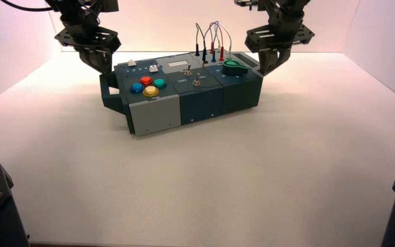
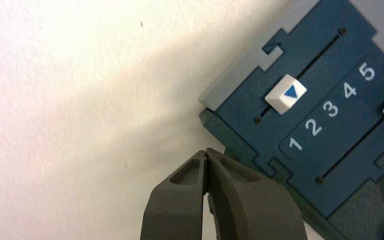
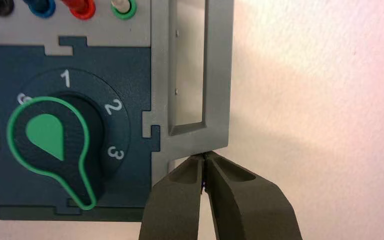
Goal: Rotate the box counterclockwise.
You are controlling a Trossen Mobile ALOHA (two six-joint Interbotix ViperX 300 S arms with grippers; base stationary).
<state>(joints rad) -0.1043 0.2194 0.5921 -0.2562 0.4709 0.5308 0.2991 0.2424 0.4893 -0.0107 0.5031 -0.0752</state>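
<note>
The box point(image 1: 195, 90) sat aslant on the table point(image 1: 195, 185). I had my left claw point(image 2: 206, 152) shut and empty by its left end, my right claw point(image 3: 204, 156) likewise (fingertips together) at the right-end handle point(image 3: 217, 75).

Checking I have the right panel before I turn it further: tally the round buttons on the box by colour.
Red button: 1
Blue button: 1
Green button: 1
Yellow button: 1
Total: 4
</note>
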